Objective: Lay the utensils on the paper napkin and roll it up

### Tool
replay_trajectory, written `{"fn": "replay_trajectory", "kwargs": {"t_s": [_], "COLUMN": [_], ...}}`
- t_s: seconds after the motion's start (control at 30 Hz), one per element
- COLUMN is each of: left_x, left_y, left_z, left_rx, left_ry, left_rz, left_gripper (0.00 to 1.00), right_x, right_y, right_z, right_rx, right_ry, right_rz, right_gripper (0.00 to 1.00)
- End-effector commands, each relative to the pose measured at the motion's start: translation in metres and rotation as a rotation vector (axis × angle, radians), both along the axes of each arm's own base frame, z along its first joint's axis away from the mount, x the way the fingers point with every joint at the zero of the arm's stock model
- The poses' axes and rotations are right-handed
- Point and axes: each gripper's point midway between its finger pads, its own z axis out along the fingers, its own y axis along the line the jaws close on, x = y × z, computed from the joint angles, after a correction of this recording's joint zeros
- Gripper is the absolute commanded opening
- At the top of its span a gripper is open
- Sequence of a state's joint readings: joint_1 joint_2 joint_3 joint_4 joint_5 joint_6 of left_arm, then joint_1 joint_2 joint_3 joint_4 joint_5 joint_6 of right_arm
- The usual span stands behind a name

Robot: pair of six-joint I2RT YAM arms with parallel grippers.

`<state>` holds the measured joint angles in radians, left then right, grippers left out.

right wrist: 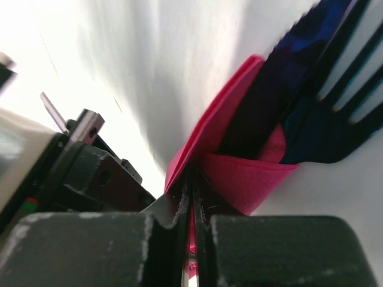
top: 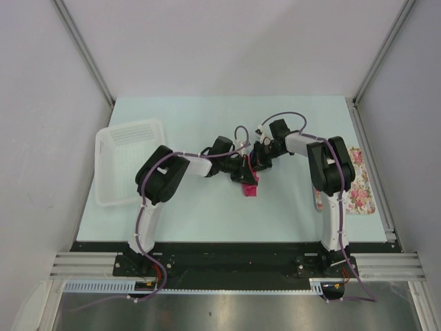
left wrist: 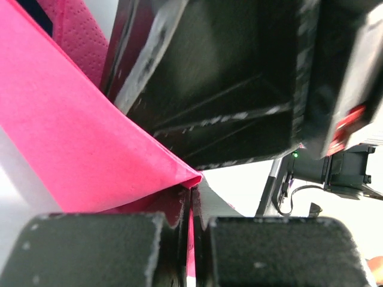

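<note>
Paper napkin point(top: 249, 187) is mid-table, folded into a small bundle and pinched from both sides. In the top view its visible part runs roughly near-far, with the far end hidden under the grippers. Utensils point(right wrist: 326, 119) sit inside the fold. In the right wrist view, dark blue fork tines stick out of the open end, pointing away from the fingers toward upper right. Can't count the pieces.

Left gripper point(left wrist: 191, 224): jaws closed down on a folded pink edge, paper visible in the seam. Right gripper point(right wrist: 191, 221): same, clamped on the napkin's corner fold. The two grippers nearly touch over the bundle.

White basket point(top: 127, 158) is at the table's point(top: 207, 214) left edge, floral tray point(top: 362, 183) at the right, both well apart from the bundle.
</note>
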<state>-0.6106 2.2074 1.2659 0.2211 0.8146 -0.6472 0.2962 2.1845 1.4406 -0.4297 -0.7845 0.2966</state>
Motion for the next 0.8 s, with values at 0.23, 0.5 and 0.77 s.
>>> {"fn": "replay_trajectory", "kwargs": {"t_s": [0.23,0.5,0.77], "left_x": [0.017,0.016,0.015], "left_y": [0.022,0.021,0.021], "left_z": [-0.027,-0.023,-0.019], "left_rx": [0.095,0.082,0.072], "left_ry": [0.004,-0.014,-0.028], "left_rz": [0.063,0.044,0.027], "left_gripper": [0.00,0.00,0.00], "right_x": [0.024,0.016,0.015], "right_y": [-0.007,-0.018,-0.022], "right_z": [0.056,0.030,0.001], "right_rx": [0.075,0.062,0.034], "right_ry": [-0.072,0.001,0.020], "right_rz": [-0.044,-0.070,-0.081], "right_gripper": [0.07,0.06,0.05]}}
